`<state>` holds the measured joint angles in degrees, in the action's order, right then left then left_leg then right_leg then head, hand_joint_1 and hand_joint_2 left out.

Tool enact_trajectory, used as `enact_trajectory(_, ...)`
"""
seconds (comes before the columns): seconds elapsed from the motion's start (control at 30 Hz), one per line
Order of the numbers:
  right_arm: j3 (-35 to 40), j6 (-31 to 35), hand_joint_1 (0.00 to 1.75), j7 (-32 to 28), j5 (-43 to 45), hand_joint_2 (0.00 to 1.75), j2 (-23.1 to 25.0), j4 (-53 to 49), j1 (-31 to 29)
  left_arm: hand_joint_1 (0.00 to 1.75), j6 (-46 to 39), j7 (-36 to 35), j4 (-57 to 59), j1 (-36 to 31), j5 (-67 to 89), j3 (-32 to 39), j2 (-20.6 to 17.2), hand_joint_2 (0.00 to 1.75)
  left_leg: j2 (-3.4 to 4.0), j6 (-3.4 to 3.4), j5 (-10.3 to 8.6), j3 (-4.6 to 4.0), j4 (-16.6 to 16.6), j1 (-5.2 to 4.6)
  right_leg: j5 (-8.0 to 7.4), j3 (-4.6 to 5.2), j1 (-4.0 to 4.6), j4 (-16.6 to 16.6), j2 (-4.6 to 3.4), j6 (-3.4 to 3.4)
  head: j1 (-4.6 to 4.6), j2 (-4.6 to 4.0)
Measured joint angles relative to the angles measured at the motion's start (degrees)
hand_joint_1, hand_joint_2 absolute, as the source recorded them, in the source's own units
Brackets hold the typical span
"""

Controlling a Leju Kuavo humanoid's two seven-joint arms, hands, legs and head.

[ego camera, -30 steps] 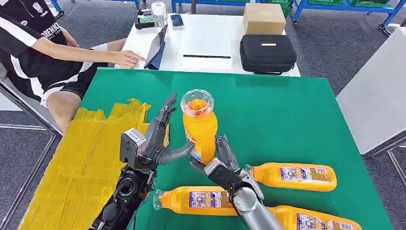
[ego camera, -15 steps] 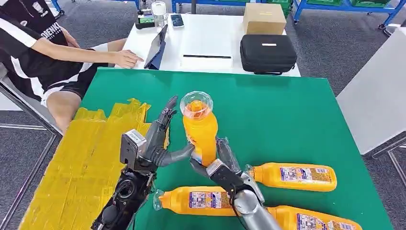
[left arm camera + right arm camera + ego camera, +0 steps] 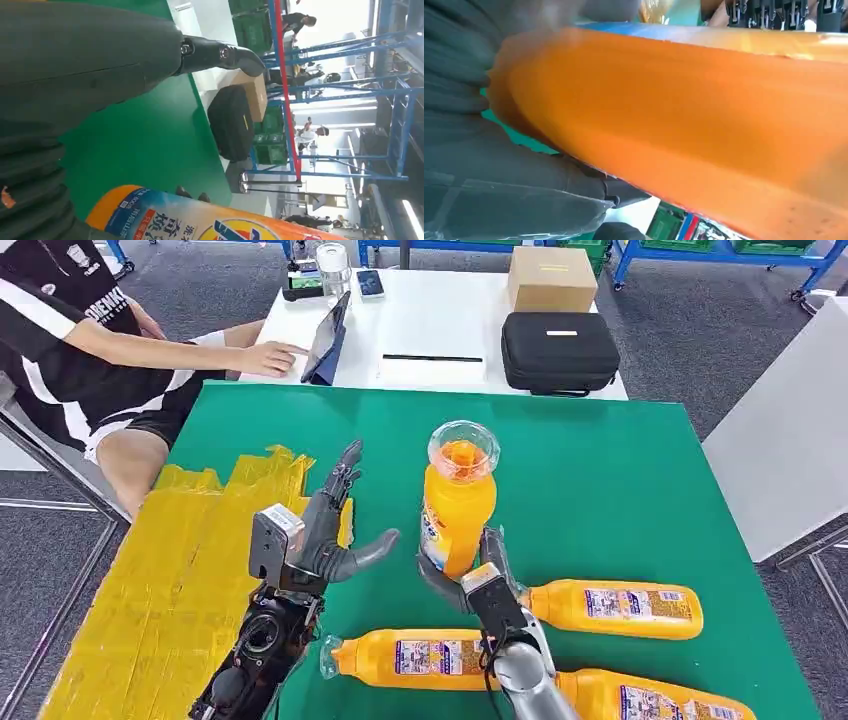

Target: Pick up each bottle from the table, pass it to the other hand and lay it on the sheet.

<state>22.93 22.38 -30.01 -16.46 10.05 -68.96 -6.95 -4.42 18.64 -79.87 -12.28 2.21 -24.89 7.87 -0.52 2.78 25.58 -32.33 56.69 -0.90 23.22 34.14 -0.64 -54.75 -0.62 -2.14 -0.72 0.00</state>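
My right hand (image 3: pixel 482 588) grips an orange detergent bottle (image 3: pixel 457 510) by its lower part and holds it upright above the green table (image 3: pixel 620 490), clear cap up. In the right wrist view the bottle (image 3: pixel 684 125) lies against the hand's grey cover (image 3: pixel 499 175). My left hand (image 3: pixel 325 530) stands a short gap to the bottle's left, fingers straight and thumb out, holding nothing. The left wrist view shows the thumb (image 3: pixel 220 52) and the bottle's label (image 3: pixel 200 222). The yellow sheet (image 3: pixel 170 580) covers the table's left side.
Three more orange bottles lie on the table near its front edge: one (image 3: pixel 415 658) beneath my hands, one (image 3: pixel 610 608) to the right, one (image 3: pixel 650 702) at the front right. A person (image 3: pixel 90 340) sits at the far left beside a white table with a black case (image 3: pixel 558 350).
My right hand has carried the upright bottle to the right, away from the left hand. The left thumb, which lay against the bottle, is now apart from it.
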Motion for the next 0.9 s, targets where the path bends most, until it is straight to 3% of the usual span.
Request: enact_trajectory(0.9, 2.4, 4.0, 1.75, 1.7, -2.9, 1.75, 1.5, 6.3, -4.6, 0.0, 0.2, 0.0, 0.0, -0.2, 0.2, -2.2, 0.2, 1.75, 0.01, 0.0, 0.0, 0.0, 0.0, 0.0, 0.0, 0.0, 0.0, 0.0, 0.0, 0.0, 0.0, 0.0)
